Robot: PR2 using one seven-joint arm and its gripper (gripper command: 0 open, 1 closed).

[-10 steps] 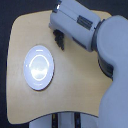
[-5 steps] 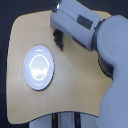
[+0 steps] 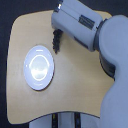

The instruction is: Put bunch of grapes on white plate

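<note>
The gripper [image 3: 56, 41] hangs below the grey forearm [image 3: 75, 22] and points down at the wooden table [image 3: 75, 90]. It stands just beside the white plate [image 3: 38, 67], off the plate's upper edge toward the exterior view's right, and it is not over the plate. The dark fingers [image 3: 54, 36] look close together, but the picture is blurred and I cannot tell how wide the gap between them is.

A dark lumpy shape at the tips of the fingers seems to be the bunch of grapes [image 3: 58, 46]. It is the same dark colour as the fingers, so I cannot tell where the fingers end and the grapes begin, nor if the fingers really grip it. It is near the rim of the plate but outside it, over bare wood.

The plate itself lies flat on the table, and its glossy middle shows only a bright reflection.

No brand, label or writing can be read on the arm, the plate or the table.
</note>
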